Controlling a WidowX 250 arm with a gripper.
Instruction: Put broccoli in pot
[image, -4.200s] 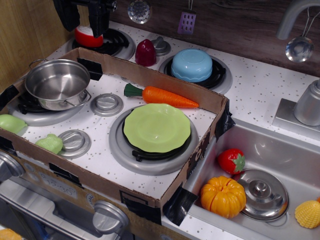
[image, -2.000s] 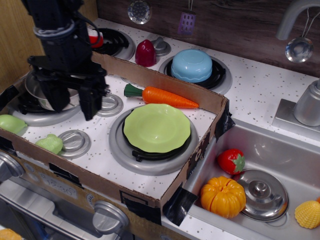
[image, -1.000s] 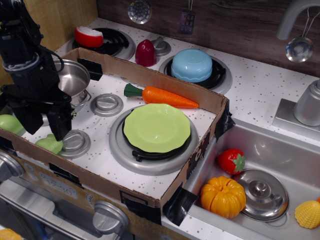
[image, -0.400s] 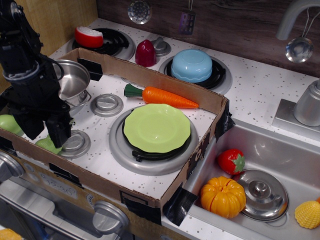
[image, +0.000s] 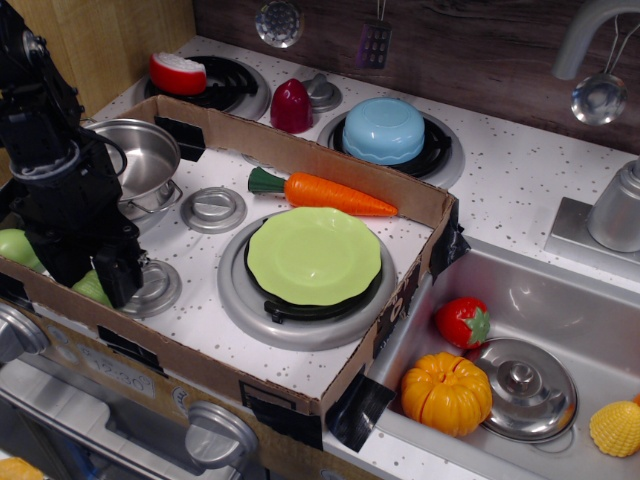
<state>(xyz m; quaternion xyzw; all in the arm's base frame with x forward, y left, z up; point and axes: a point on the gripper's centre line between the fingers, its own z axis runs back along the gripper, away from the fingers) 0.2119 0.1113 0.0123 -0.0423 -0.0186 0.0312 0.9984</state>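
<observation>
One black pincer (image: 88, 278) straddles the mostly hidden broccoli (image: 92, 287), jaws apart, near the pot (image: 140, 160).

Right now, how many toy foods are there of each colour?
Green: 2, the broccoli and a pale green toy
Orange: 2, carrot, pumpkin
Red: 3, strawberry, dark red one, red-and-white one
Yellow: 1, by the sink's edge
Total: 8

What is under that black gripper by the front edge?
A sliver of the light-green broccoli shows beneath the gripper, beside a silver knob. The rest of it is covered, so I cannot tell whether the jaws grip it.
</observation>
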